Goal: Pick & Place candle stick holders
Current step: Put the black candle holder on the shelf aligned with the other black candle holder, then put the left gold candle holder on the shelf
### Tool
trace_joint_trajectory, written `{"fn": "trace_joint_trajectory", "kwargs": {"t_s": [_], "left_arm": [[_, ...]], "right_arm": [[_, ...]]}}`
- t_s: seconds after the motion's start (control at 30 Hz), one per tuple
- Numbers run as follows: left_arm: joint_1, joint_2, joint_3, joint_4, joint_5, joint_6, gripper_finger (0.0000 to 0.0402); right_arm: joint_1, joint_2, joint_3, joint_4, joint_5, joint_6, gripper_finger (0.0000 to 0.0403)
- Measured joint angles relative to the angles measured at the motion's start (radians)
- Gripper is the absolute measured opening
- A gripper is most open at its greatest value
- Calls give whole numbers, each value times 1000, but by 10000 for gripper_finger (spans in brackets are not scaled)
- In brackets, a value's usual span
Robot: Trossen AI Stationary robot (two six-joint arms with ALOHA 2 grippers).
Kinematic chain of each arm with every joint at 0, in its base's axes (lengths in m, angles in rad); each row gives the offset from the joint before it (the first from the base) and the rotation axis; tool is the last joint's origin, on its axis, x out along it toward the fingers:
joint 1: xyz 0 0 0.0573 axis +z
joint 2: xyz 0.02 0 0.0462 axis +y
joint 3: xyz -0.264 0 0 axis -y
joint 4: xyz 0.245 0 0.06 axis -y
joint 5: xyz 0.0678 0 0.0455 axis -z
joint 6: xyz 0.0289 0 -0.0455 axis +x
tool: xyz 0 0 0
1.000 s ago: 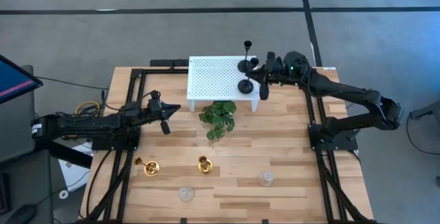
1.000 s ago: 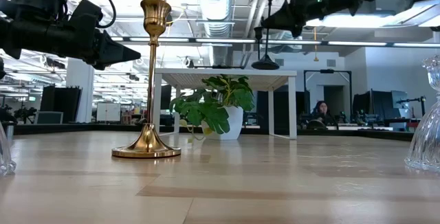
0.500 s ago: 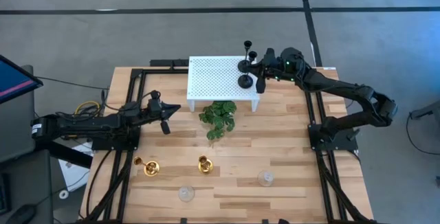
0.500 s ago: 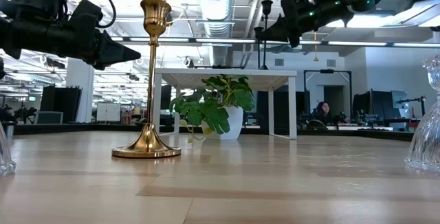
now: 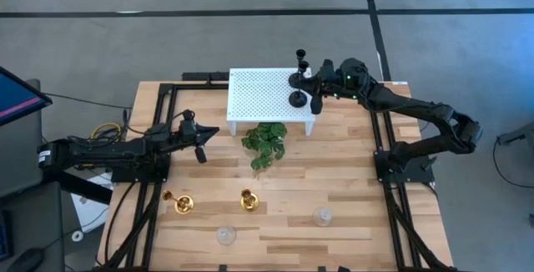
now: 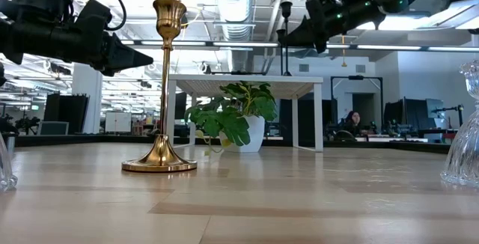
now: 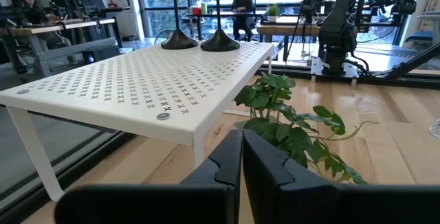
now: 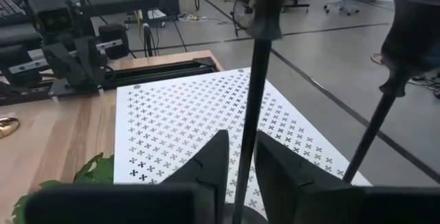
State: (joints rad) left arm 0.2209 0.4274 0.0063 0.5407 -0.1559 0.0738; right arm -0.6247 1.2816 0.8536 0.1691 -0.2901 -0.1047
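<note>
Two black tall-stemmed candle stick holders stand at the right end of the white perforated stand [image 5: 265, 95]: one at the far corner [image 5: 298, 78], one nearer [image 5: 297, 98]. My right gripper [image 5: 315, 97] is above the stand's right end, opening around the nearer one's stem [image 8: 256, 93]. Two gold holders [image 5: 178, 203] [image 5: 247, 198] and two clear glass holders [image 5: 225, 235] [image 5: 321, 216] stand on their bases near the table's front. My left gripper [image 5: 214, 130] is shut and empty, in the air left of the green plant [image 5: 265, 143]. My right gripper has the nearer black holder's thin stem [image 8: 249, 148] between its two fingers, about midway up. The fingers [image 8: 275, 162] come level from the table's right side and lie across the stem. The holder stands upright with its round base [image 5: 297, 98] on the stand top.
The plant stands in front of the stand, between it and the gold holders. Black frame rails [image 5: 158, 138] run along both table sides. Bare wood lies between the plant and the front row of holders.
My right gripper has gone down and a little toward the far edge with the black holder. The holder, held clear above the stand a second ago, now stands with its base on the stand top beside the other black one.
</note>
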Motion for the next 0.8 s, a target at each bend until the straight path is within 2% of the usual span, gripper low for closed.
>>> {"fn": "trace_joint_trajectory", "kwargs": {"t_s": [0.23, 0.57, 0.67, 0.8], "left_arm": [[0, 0, 0, 0, 0, 0, 14], [0, 0, 0, 0, 0, 0, 14], [0, 0, 0, 0, 0, 0, 14], [0, 0, 0, 0, 0, 0, 14]], "right_arm": [[1, 0, 0, 2, 0, -10, 104], [2, -44, 0, -54, 0, -10, 233], [-1, -100, 0, -128, 3, -10, 245], [-1, -197, 0, -246, 4, -10, 237]]}}
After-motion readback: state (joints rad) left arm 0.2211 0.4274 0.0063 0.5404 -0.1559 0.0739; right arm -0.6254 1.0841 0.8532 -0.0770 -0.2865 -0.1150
